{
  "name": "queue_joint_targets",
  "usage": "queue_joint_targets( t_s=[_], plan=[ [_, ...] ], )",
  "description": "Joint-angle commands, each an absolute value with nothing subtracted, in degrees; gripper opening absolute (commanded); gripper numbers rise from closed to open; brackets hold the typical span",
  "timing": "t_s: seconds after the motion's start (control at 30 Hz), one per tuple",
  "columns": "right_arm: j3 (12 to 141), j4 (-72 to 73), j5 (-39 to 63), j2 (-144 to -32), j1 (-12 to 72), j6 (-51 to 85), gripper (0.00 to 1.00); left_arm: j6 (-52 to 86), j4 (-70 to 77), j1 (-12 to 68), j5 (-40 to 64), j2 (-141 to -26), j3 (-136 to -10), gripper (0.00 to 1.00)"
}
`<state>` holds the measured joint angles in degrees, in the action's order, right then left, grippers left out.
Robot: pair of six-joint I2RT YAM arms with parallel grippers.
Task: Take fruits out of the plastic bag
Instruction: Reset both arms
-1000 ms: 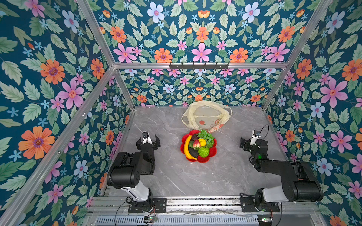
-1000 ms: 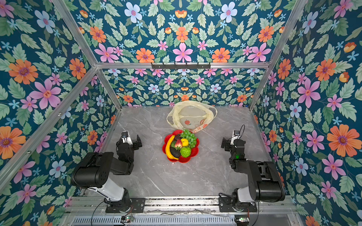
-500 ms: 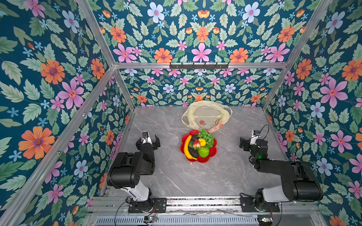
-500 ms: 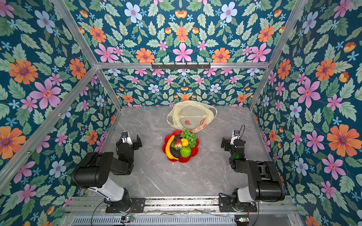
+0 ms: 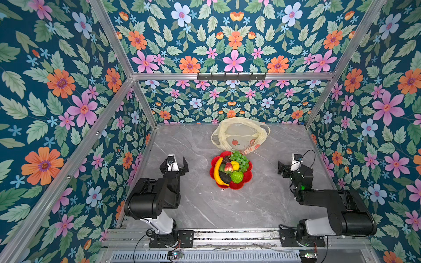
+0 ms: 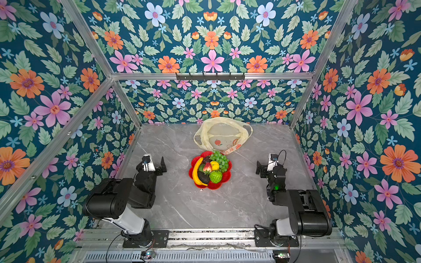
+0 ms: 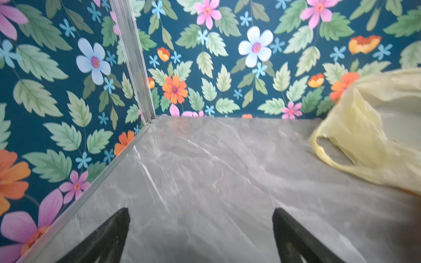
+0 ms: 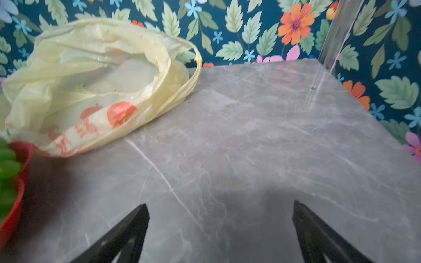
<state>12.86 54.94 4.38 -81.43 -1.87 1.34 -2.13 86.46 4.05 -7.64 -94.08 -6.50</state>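
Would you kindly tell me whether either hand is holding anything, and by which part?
Nothing is held: the left hand and the right hand are both open and empty.

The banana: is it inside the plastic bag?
No, in a top view the banana lies in the red flower-shaped dish, outside the plastic bag behind it.

Nothing legible anywhere in view. Only candidate: plastic bag (image 8: 68, 57), near the far edge of the desk (image 8: 250, 136). Orange-red lettering (image 8: 85, 129) runs along its crumpled lower fold, beside round fruit prints (image 8: 120, 112). Right wrist view: characters folded over, smeared, unreadable. Both top views: same lettering a thin strip, too small to make out.
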Motion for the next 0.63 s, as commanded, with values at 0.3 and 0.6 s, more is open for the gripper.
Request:
queue_joint_targets(
  t_s=[0.3,0.6],
  plan=[
    [18.23,49.58,0.00,-82.50,-1.86,3.30,0.99,0.33,74.93,2.81,-12.76,-92.79,-14.97,1.00],
    [18.24,49.66,0.00,-82.44,-1.84,3.32,0.99,-0.32,73.99,3.00,-11.66,-92.78,-15.44,1.00]
  ],
)
